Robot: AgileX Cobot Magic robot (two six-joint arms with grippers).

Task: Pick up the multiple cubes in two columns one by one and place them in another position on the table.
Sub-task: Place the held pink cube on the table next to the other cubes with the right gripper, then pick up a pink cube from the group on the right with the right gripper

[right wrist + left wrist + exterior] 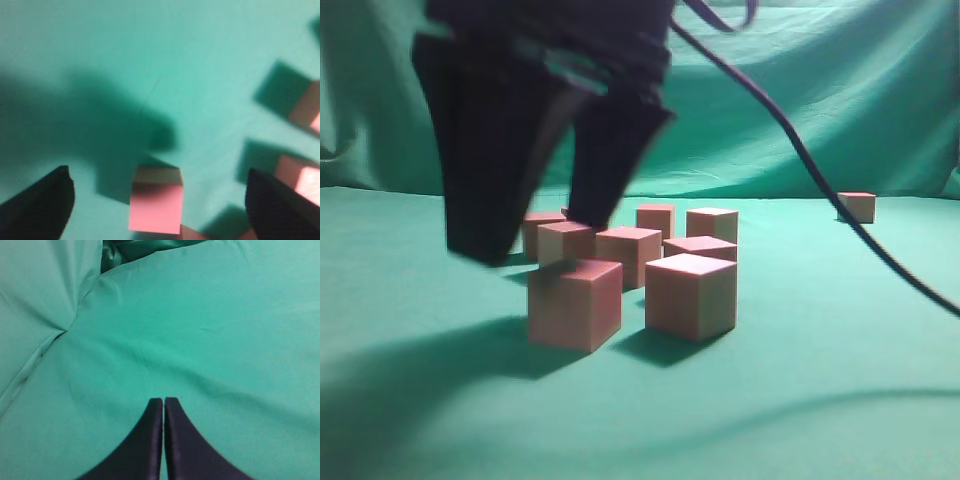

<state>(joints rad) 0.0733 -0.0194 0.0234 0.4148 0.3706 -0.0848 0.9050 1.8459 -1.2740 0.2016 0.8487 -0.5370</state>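
Note:
Several reddish-pink cubes stand in two columns on the green table [820, 380]; the nearest are the front-left cube [575, 303] and the front-right cube [690, 295]. One cube [857, 206] stands alone at the far right. My right gripper [538, 240] is open and empty, hovering above the left column. In the right wrist view its jaws [157, 200] straddle a cube [155, 210] well below them, with more cubes [300, 180] to the right. My left gripper [163, 401] is shut and empty over bare cloth; no cube shows in that view.
A wrinkled green backdrop [800, 90] hangs behind the table. A black cable [800, 150] runs from the right arm down to the right, in front of the lone cube. Bare cloth lies in front of and to the right of the columns.

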